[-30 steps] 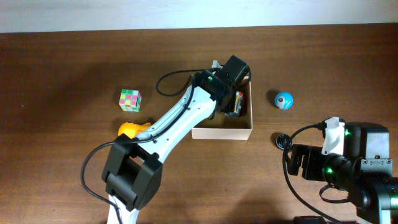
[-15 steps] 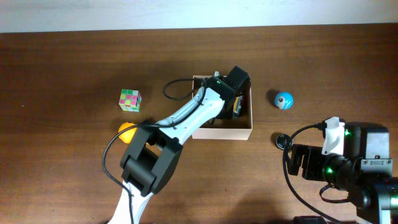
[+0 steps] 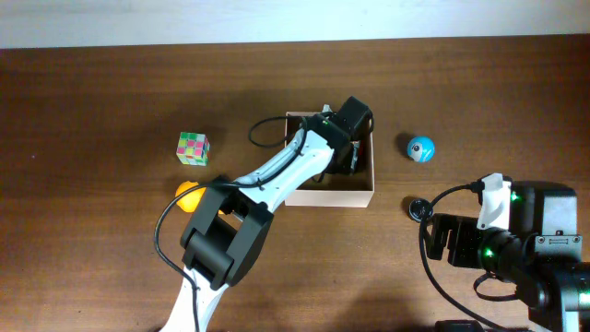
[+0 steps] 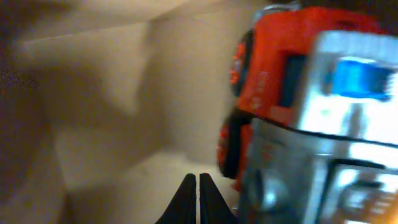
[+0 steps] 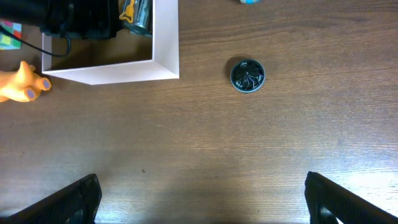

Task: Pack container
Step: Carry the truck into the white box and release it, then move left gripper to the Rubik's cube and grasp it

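Observation:
The container [image 3: 361,192] is a square white-walled box with a tan inside, at mid-table. My left gripper [image 3: 345,148] reaches down into its right part. In the left wrist view its fingers [image 4: 196,191] are shut with nothing between them, just left of an orange and silver toy truck [image 4: 292,106] that lies inside against the cream wall [image 4: 118,93]. The truck barely shows in the overhead view [image 3: 355,155]. My right gripper [image 5: 202,193] is open and empty over bare table, near the front right; the container's corner [image 5: 166,62] is at that view's top left.
A coloured puzzle cube [image 3: 193,147] and an orange toy [image 3: 188,194] lie left of the container. A blue ball [image 3: 419,148] lies to its right, and a small black round disc [image 3: 420,208] lies in front of that, also in the right wrist view [image 5: 247,74].
My left arm's lower links have swung to the right and the gripper has shifted slightly inside the container's right part. The right arm has not moved.

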